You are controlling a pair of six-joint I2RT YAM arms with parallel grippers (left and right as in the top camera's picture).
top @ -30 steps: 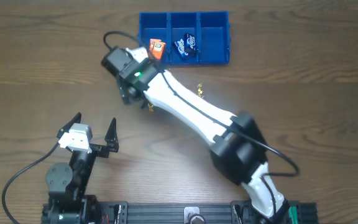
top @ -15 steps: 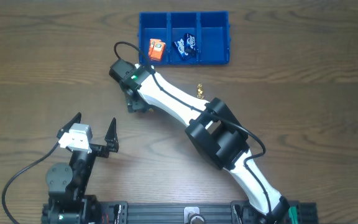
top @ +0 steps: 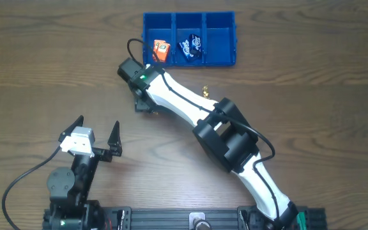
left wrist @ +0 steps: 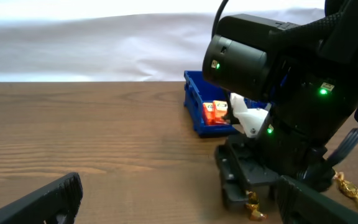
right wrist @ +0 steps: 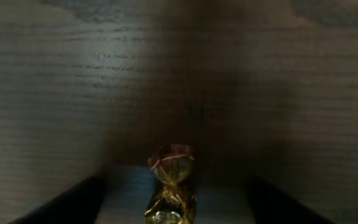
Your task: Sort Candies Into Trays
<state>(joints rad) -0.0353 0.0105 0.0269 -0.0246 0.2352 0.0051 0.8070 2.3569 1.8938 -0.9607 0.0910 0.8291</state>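
Straddling a gold-wrapped candy [right wrist: 171, 186], my right jaws are spread, with one finger on each side of the wrapper and a gap between it and each. The candy lies on the wooden surface [top: 312, 83] with a twisted end pointing away from my wrist. From my left wrist I see those jaws lowered right down to the wood, with the gold wrapper showing beneath them.

My right arm [top: 190, 115] stretches diagonally across the middle, so its jaws sit left of centre, near the blue tray [top: 221, 45] and just short of its near left corner. The tray has three compartments side by side. Two orange candies lie in the left one and two dark blue candies [top: 192, 46] in the middle one.

A second gold candy [top: 205, 92] lies on the surface beside my right arm, between the tray and my elbow and apart from both.

My left jaws are spread wide too, high over bare wood close to my left base and well apart from the tray and every candy.
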